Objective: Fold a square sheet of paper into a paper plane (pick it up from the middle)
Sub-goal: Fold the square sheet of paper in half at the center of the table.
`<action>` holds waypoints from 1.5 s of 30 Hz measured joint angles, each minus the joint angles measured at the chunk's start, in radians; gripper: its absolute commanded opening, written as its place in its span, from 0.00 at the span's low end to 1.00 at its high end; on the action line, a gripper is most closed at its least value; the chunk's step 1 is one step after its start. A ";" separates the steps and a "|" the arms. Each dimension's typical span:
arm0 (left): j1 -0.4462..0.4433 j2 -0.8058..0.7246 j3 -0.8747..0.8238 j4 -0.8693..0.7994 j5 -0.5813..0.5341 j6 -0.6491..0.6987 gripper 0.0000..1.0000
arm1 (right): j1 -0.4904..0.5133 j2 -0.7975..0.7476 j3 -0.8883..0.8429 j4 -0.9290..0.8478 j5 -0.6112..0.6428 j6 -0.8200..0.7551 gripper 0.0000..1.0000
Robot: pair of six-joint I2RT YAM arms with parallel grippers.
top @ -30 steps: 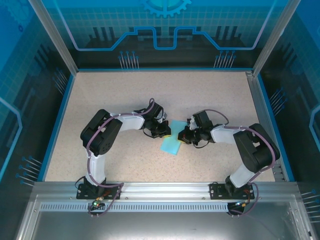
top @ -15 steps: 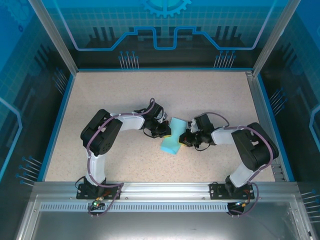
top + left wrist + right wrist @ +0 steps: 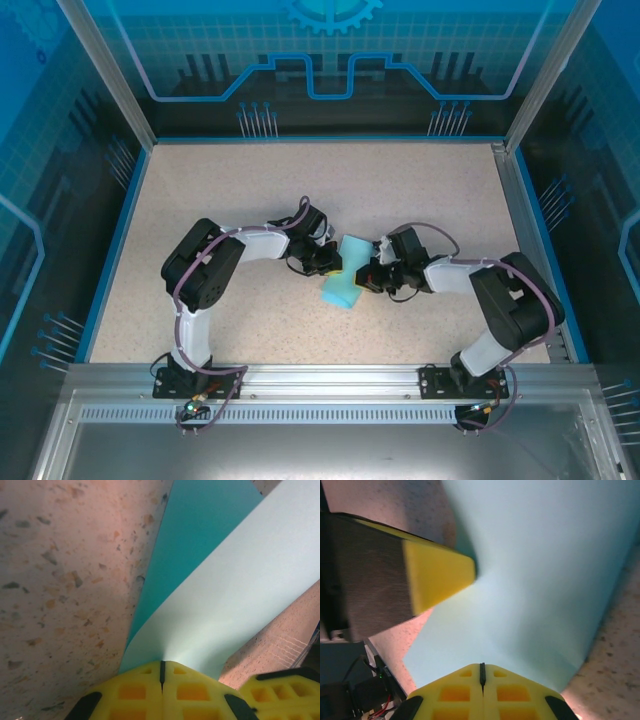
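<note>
L gripper [image 3: 161, 666] jaws were fully shut, pads pressed flat together w/ one edge of the sheet of paper [image 3: 235, 600] nipped in the seam. R gripper [image 3: 481, 669] was shut too, but empty, its tips pressing on the sheet near the opposite edge. So only the L one had hold of the sheet, tips close together, the R gripper showing just beside the L one in the L wrist cam. Between the two grippers the sheet was bowed into a soft arch, roughly mid-table [image 3: 220, 200], between the two wrists. Its near end seemed to be down on the table, but I couldn't be sure. My read on handling: v. light, thin, floppy, no stiffness of its own. It'd buckle or take a stray crease wherever squeezed, and could tear if pulled hard. Matte, so prob. not slippery in the pads. Best hold, imo: a shallow pinch at an edge midpoint, as here, leaving the middle free for the crease.
</note>
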 measured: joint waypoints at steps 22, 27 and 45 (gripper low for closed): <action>0.000 0.002 0.003 0.000 0.002 0.004 0.00 | 0.064 -0.032 -0.038 0.013 0.000 0.008 0.04; 0.000 0.002 0.003 0.000 0.002 0.004 0.00 | 0.070 -0.019 -0.038 0.005 0.010 0.007 0.04; 0.000 0.004 0.004 0.000 0.004 0.007 0.00 | 0.075 -0.128 -0.116 0.036 0.034 0.015 0.04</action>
